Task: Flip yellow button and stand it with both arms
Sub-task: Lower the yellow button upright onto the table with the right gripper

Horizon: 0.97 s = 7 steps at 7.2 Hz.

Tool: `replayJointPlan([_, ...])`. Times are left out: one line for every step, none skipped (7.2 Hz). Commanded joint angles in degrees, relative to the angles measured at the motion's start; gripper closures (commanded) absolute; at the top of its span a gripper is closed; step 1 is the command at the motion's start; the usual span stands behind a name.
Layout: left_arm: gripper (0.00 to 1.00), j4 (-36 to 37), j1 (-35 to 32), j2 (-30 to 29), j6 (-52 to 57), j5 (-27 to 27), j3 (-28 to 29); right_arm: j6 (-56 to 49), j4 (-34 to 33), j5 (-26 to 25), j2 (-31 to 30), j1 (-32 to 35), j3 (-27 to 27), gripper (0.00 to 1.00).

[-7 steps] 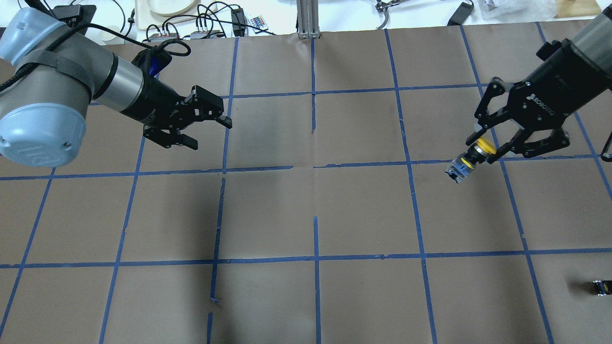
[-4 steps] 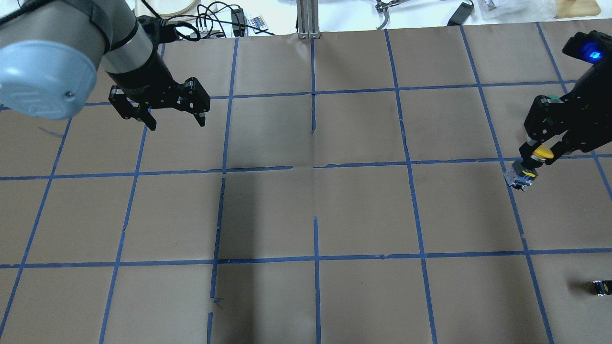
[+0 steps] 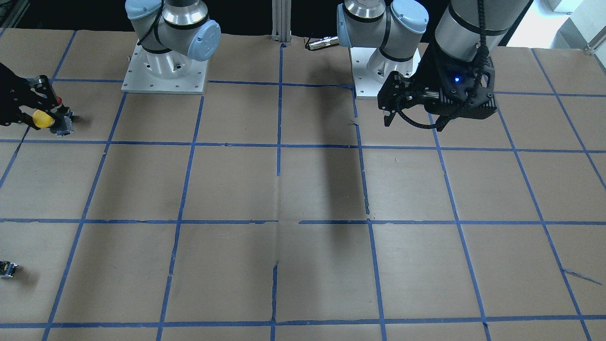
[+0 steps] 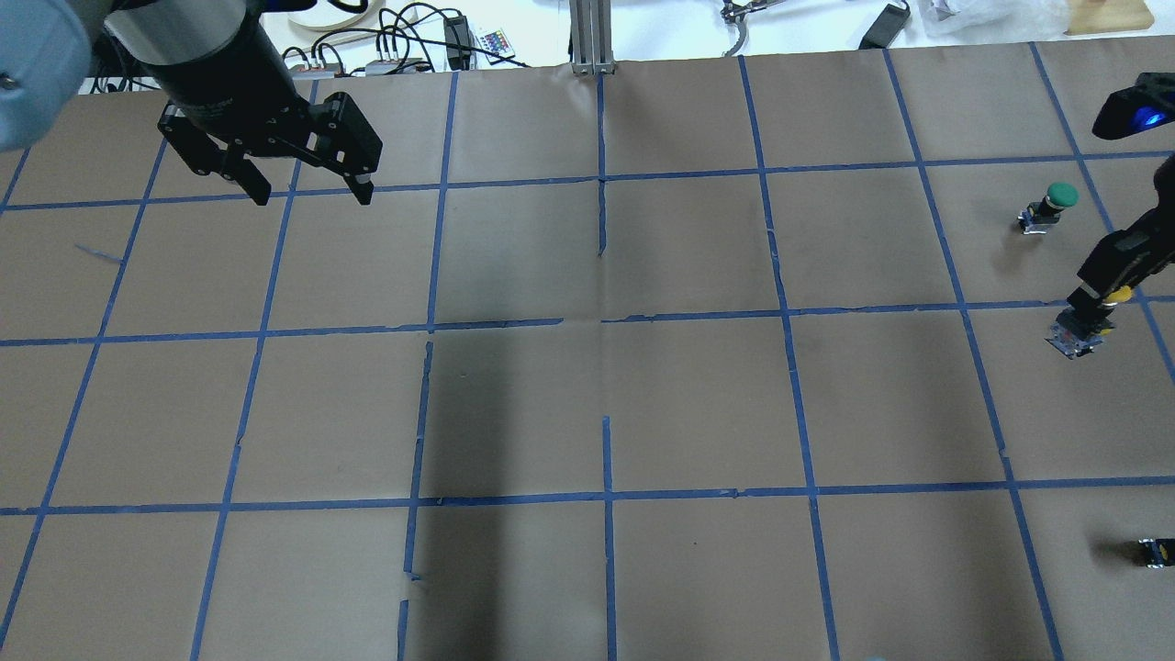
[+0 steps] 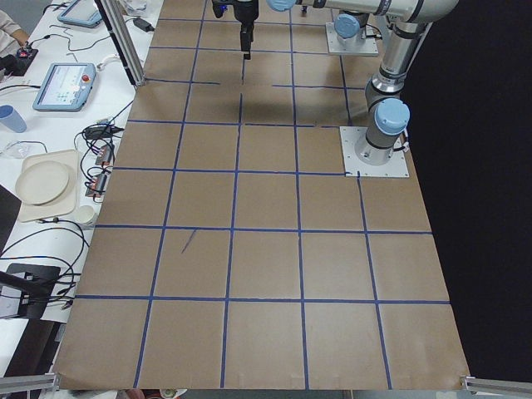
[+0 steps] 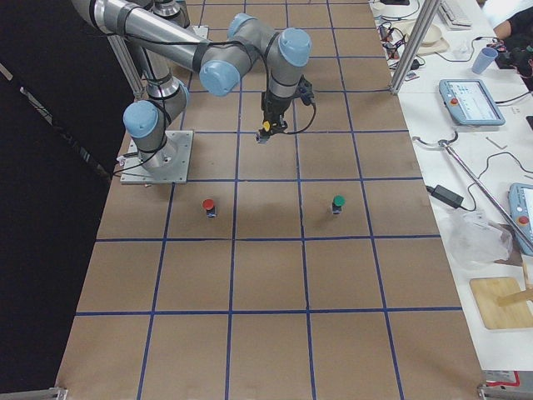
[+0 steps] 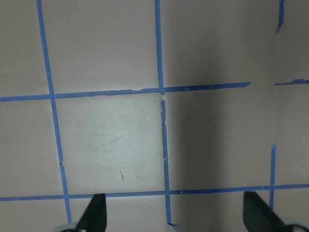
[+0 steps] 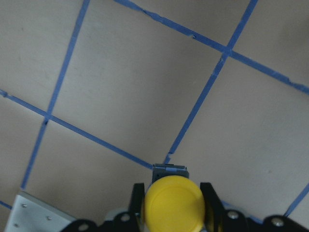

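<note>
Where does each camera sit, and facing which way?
Overhead: behind robot, looking down; left gripper, right gripper holding yellow button.
Front-facing: across table, facing robot; left arm at right.
Exterior left: table end, looking along; left arm near.
Exterior right: opposite end; right arm near.
Left wrist: downward; open fingers.
Right wrist: downward; fingers flank button.
Overhead, exterior right share green button.

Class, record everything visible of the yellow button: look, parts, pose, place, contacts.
The yellow-capped push-button switch has a round yellow cap over a black-and-grey block body. The right arm's black claw is shut on it at the cap, body pointing down at the brown paper table near its right edge. It does not touch the table.
</note>
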Motion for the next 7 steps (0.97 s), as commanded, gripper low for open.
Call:
replayJointPlan([0.0,0.29,1.69,-0.04,-1.63,-0.93,0.13,-20.77,-11.95,0.09,0.34,-4.93,5.69,0.96])
replayJointPlan([0.0,0.37,1.68,-0.75,-3.92,1.25,0.14,-27.19,-14.87,0.79,1.12,-7.3,6.41,0.95])
replayJointPlan([0.0,0.37,1.6,-0.84,-3.59,1.36,-0.04,-33.26,-18.64,0.97,3.65,-8.8,6.42,0.95])
replayJointPlan([0.0,0.37,1.51,-0.93,-3.59,1.36,-0.13,-38.63,-21.89,1.4,7.07,-9.51,6.24,0.95])
replayJointPlan([0.0,0.37,1.51,-1.02,-3.59,1.19,-0.13,-43.73,-23.67,3.06,8.93,-10.21,5.89,0.95])
replayJointPlan([0.0,0.37,1.51,-1.1,-3.59,1.1,-0.13,-45.43,-24.38,4.21,10.17,-11.96,5.97,0.95])
replayJointPlan([0.0,0.46,1.51,-1.02,-3.67,1.01,-0.48,-48.41,-24.65,5.53,11.57,-12.41,5.89,0.95])
